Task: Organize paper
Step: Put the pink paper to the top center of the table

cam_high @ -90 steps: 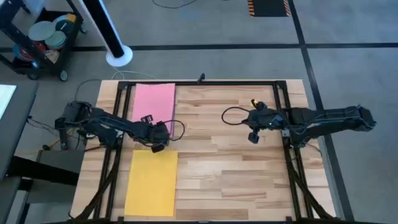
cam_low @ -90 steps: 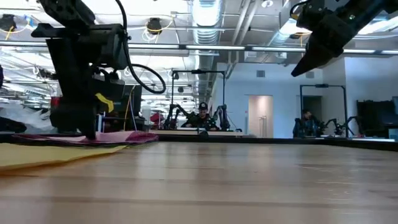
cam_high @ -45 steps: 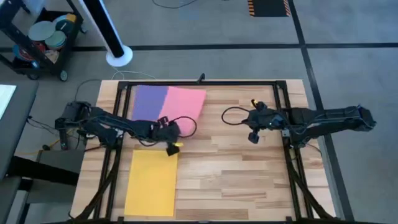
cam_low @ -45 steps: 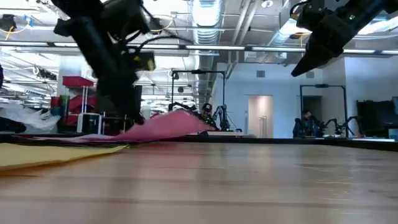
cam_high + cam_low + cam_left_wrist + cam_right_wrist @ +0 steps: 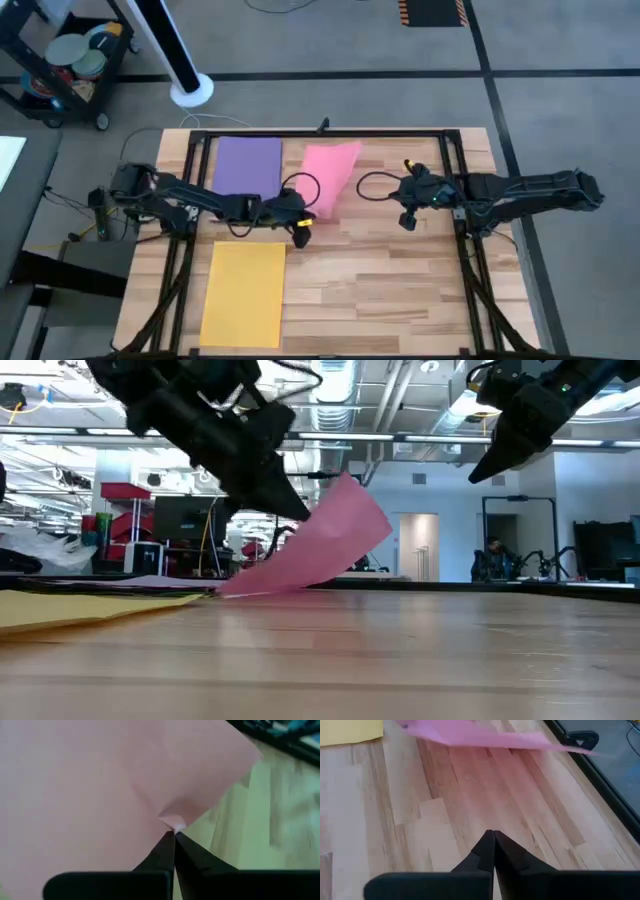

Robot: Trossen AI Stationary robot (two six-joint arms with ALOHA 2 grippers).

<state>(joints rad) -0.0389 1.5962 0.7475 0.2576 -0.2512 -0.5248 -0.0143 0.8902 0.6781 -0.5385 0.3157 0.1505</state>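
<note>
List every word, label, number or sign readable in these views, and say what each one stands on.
No text can be read anywhere in these views.
The pink sheet, pinched in the left gripper, is plain, as are the purple sheet and the yellow sheet.
The striped black-and-orange floor mat shows hazard stripes only, no words.
Signs in the room behind the table, in the low view, are too blurred to read.

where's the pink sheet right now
In the high view the pink sheet is near the table's far middle, right of the purple sheet, pinched at a corner by the left gripper and lifted.
</note>
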